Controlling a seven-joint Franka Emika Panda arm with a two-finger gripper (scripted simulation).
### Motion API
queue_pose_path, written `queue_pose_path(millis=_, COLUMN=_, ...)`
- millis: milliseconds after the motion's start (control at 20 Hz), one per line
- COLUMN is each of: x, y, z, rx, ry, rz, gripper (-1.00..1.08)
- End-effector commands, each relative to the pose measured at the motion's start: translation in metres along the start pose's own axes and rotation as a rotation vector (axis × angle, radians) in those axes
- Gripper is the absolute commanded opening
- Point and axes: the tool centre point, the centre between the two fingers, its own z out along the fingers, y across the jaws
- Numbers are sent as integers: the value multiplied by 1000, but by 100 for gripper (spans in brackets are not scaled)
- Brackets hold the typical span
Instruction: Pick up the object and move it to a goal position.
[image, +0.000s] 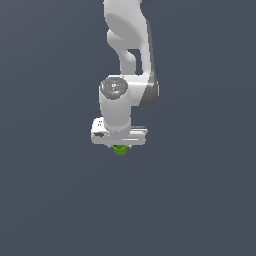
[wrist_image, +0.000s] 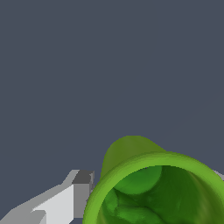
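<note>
The cup (image: 120, 149) is seen directly beneath the arm, between the fingers (wrist_image: 78, 192), one finger just beside its rim. Whether it is actually clamped cannot be told. If only lightly pinched, the tapered wall could slip loose during carrying.

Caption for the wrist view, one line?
Wrist view: green cup seen into its hollow from above, one gripper finger beside its rim, dark floor beyond.

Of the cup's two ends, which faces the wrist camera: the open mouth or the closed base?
The open mouth: the green cup shows its rim and hollow inside, beside a gripper finger.
</note>
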Motion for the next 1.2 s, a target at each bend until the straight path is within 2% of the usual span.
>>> queue_pose_path(millis=0, x=-7, y=-8, z=-27, rx=0, ry=3, rz=0, gripper=-100)
queue_pose_path(millis=800, x=-57, y=-62, z=-211, rx=-1, ry=3, rz=0, gripper=-100)
queue_pose_path(millis=1150, x=-73, y=-82, z=-277, rx=-1, ry=3, rz=0, gripper=-100)
